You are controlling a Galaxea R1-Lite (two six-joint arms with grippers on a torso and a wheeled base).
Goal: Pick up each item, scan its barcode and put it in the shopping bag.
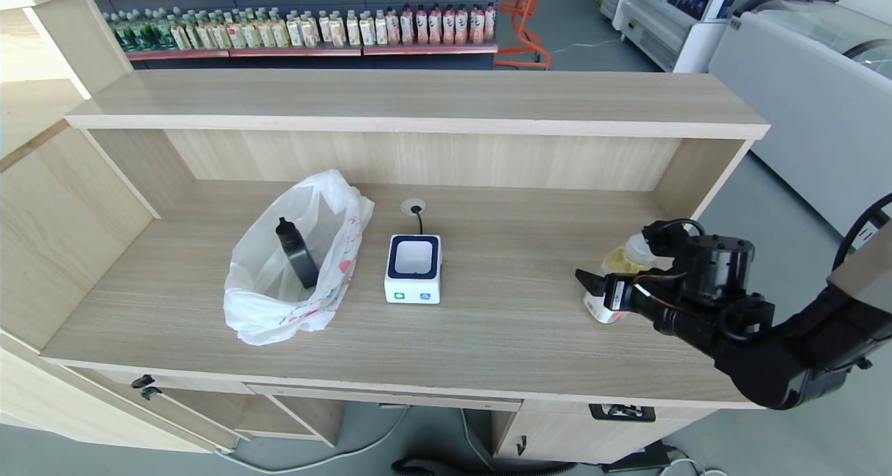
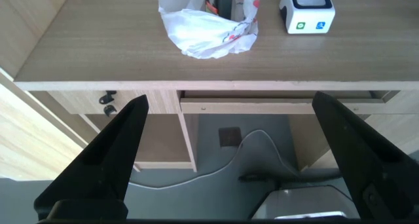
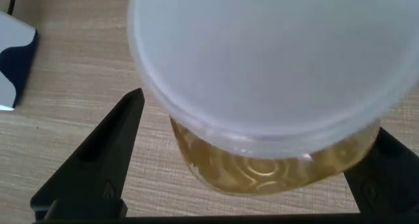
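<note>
- In the head view, the wooden desk (image 1: 502, 336) carried a white shopping bag (image 1: 279, 316) towards its left. The bag's mouth gaped open, and a dark bottle (image 1: 297, 253) leaned inside it.
- Just right of the bag sat the white scanner (image 1: 413, 284), with its dark-framed window facing up. Its cable ran to a hole in the desk behind it.
- Well apart from these, near the desk's right end, a clear bottle of yellowish liquid (image 1: 619, 261) stood upright on the desk. The right fingers (image 1: 589, 279) sat around it, with one black tip showing on the side nearer the scanner.
- In the left wrist view, the left fingers (image 2: 108, 165) were spread wide with nothing between them. They were held in front of the desk, higher than its top. On the desk beyond lay the bag (image 2: 206, 31) and the scanner (image 2: 308, 14).
- In the right wrist view, the bottle's pale cap (image 3: 268, 60) loomed close, with the yellowish liquid under it. The right arm's black fingers (image 3: 98, 158) stood open on either side of the bottle. Bare desk showed between one finger and the bottle; I could not tell whether the other touched it. A corner of the scanner (image 3: 13, 67) sat at the edge.
</note>
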